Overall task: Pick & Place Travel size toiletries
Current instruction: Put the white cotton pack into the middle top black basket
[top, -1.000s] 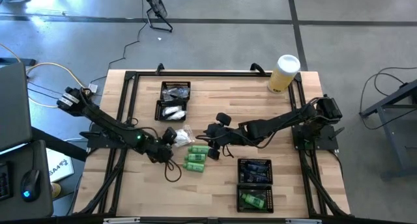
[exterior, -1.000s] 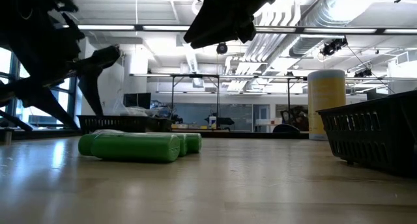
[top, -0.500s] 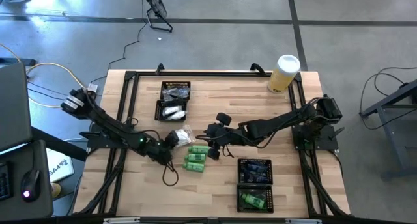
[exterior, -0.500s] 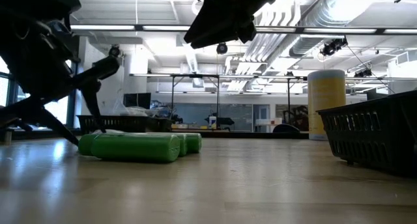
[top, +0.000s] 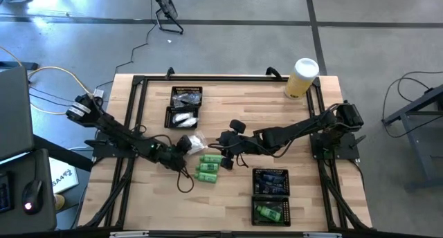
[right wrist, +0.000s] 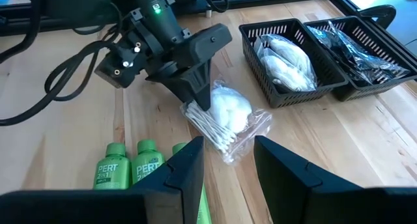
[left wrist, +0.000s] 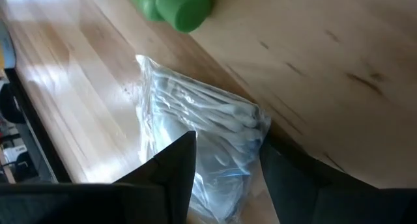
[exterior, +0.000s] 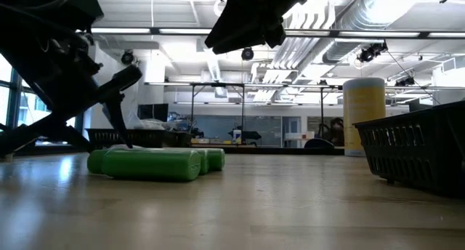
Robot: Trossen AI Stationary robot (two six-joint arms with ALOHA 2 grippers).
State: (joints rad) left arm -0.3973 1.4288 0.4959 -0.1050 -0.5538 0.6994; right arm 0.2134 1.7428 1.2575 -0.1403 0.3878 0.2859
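You are looking at a wooden table (top: 228, 106) carrying two mesh trays (top: 184, 106) at the far left and two more (top: 270, 195) at the near right. Your left gripper (right wrist: 195, 92) is pressing down on a clear packet (right wrist: 228, 123) of cotton swabs at the table's middle, fingers parted and straddling its edge. Your right gripper (top: 223, 142) is hovering just beside it, jaws partly apart and holding nothing. Three green bottles (top: 208, 167) are lying just nearer than the packet.

Lab: ceiling ducts (exterior: 378, 17), concrete floor (top: 228, 48)
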